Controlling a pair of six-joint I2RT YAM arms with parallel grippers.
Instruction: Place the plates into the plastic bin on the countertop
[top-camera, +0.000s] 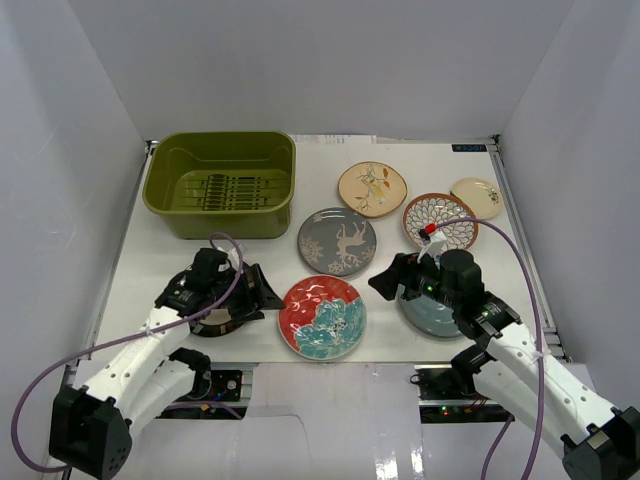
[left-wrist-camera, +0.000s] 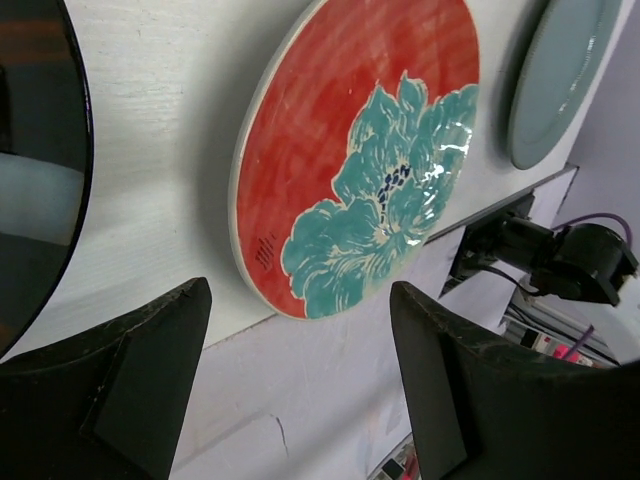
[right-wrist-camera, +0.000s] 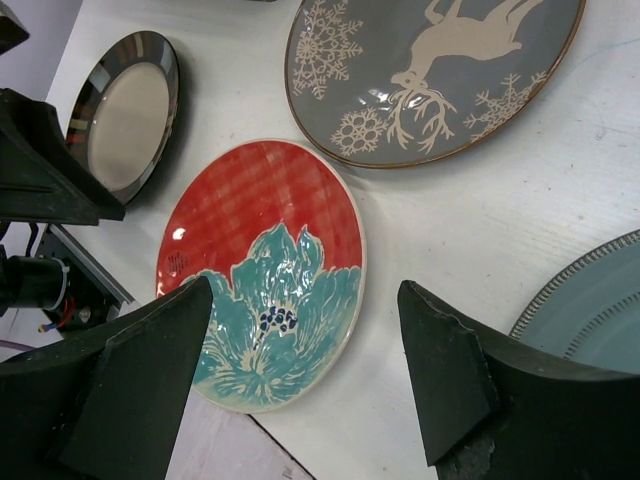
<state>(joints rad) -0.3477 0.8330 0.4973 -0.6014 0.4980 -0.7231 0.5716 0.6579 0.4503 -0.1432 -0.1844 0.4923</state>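
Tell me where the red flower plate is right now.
Top view: the red plate lies flat near the front edge of the countertop, about centre, just in front of the grey deer plate, pale blue plate to its right.

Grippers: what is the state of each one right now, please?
Left gripper: open, holding nothing.
Right gripper: open, holding nothing.
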